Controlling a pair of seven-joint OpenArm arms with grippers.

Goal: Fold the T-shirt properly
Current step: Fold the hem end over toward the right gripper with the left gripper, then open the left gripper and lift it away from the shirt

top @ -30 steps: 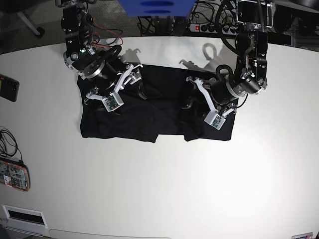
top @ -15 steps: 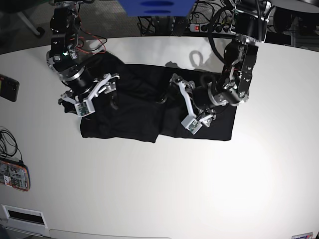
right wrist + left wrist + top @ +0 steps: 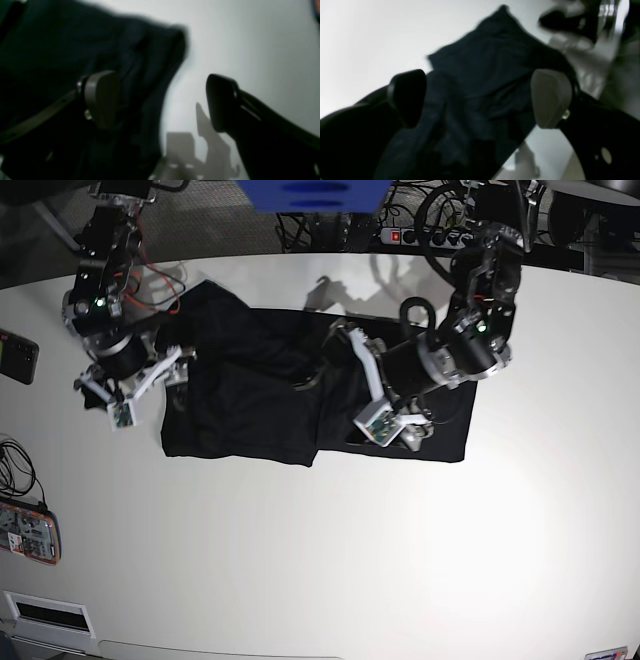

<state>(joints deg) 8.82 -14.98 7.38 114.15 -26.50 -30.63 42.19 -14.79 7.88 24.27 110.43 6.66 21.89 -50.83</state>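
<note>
You have the T-shirt (image 3: 270, 395) lying spread on the white tabletop (image 3: 330, 560), partly folded, with a loose bunch lifted at its far corner near your right arm. Your left tool (image 3: 372, 385) hangs over the middle of the cloth with its 2 fingers spread wide and nothing between them; the left wrist view shows mostly black fabric below the gap. Your right tool (image 3: 150, 380) sits at the shirt's edge, also spread and empty, 1 finger (image 3: 102, 100) over cloth and the other over bare tabletop.

Expect thin, limp, light cloth: it will sag and drag, not hold a shape. Pinch at a hem or sleeve corner, where 2 layers give a firm bite, and grip both ends together so the fold stays straight. Black on black hides creases, so judge edges against the tabletop.
</note>
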